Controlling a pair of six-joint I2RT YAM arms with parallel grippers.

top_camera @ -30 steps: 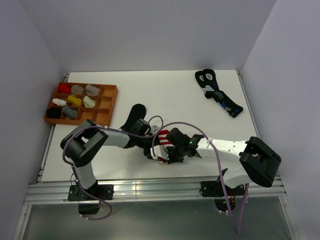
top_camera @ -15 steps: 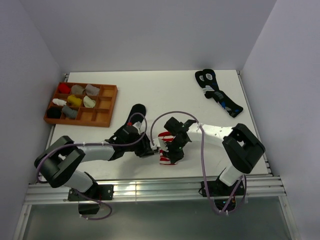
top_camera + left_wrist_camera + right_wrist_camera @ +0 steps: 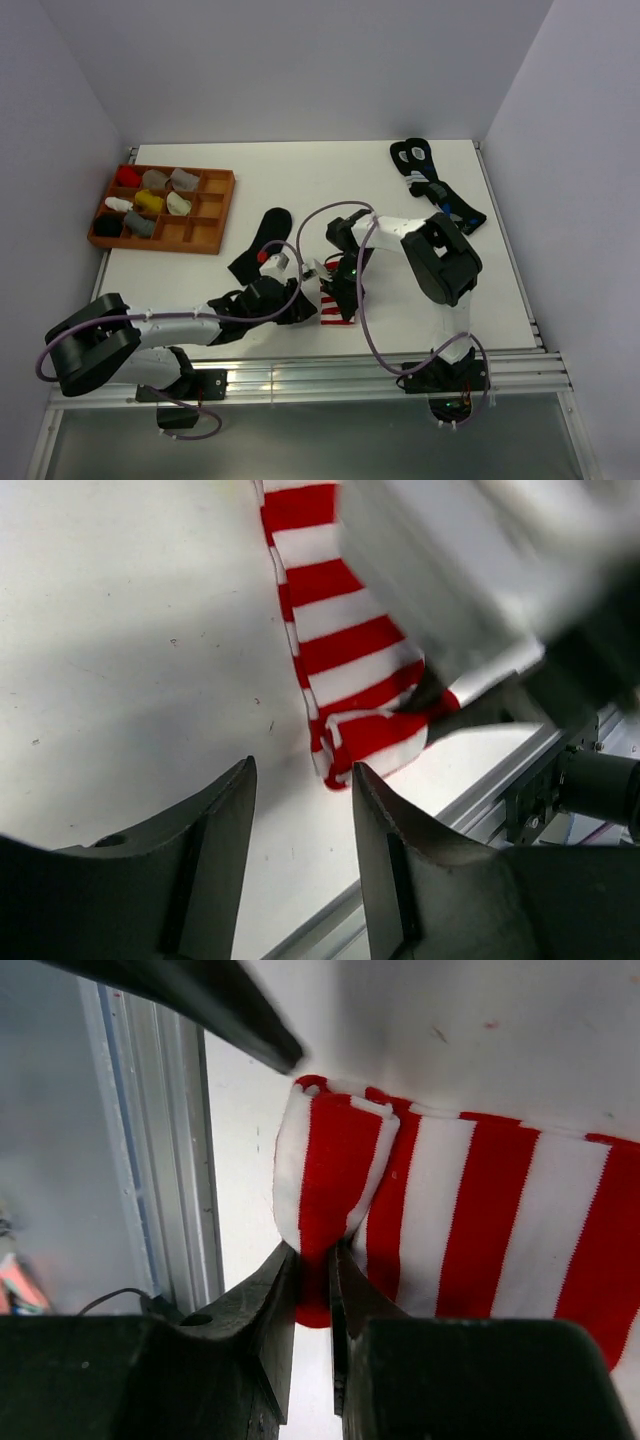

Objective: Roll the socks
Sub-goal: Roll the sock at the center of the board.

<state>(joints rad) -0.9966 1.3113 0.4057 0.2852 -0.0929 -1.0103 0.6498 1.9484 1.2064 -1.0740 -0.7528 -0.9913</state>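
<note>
The red-and-white striped sock [image 3: 336, 310] lies flat near the table's front edge, its near end folded over. In the right wrist view my right gripper [image 3: 313, 1260] is shut on that folded end of the striped sock [image 3: 450, 1220]. My left gripper [image 3: 303, 780] hovers open just left of the sock's end [image 3: 340, 650], with nothing between its fingers. From above, the left gripper [image 3: 306, 304] and right gripper [image 3: 342, 296] sit close together over the sock. The black sock [image 3: 262, 238] lies flat behind the left arm, apart from both grippers.
An orange compartment tray [image 3: 214, 212] with small sock bundles stands at the back left. Dark socks with white rings [image 3: 436, 186] lie at the back right. The aluminium rail of the table's front edge [image 3: 150, 1160] runs right beside the striped sock's end.
The left arm has stretched out low along the table and its jaws have opened wider. The right arm has folded back and now reaches down onto the sock, still pinching its end.
</note>
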